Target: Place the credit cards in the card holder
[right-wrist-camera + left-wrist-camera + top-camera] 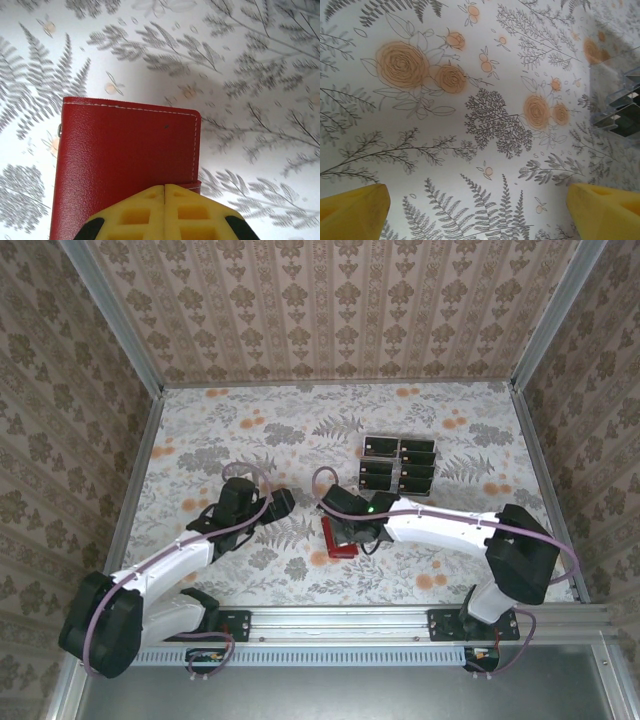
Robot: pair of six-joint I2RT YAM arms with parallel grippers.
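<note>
**Right gripper closed at the shut card holder; left gripper wide open**

The red card holder (pixel 334 541) is seen against the flowered table (pixel 250 430), a little in front of the middle and between the two arms. It is folded shut. In the right wrist view, its red cover (pixel 125 160) with pale stitching faces up, and a tiny metal snap (pixel 59 130) shows on its left edge.

The right gripper (pixel 356 532) is at the near part of the card holder. Its two yellow fingers (pixel 135 215) are pressed together. Their tips (pixel 164 189) are at the near edge of the cover. I cannot tell if they touch the leather.

The credit cards (pixel 398 462) are farther back and to the right, well apart from the card holder. They are black with a pale strip and are arranged in two columns side by side.

The left gripper (pixel 281 503) is to the left of the card holder, over bare tablecloth. Its yellow fingers (pixel 355 210) stand far apart and hold nothing.
</note>
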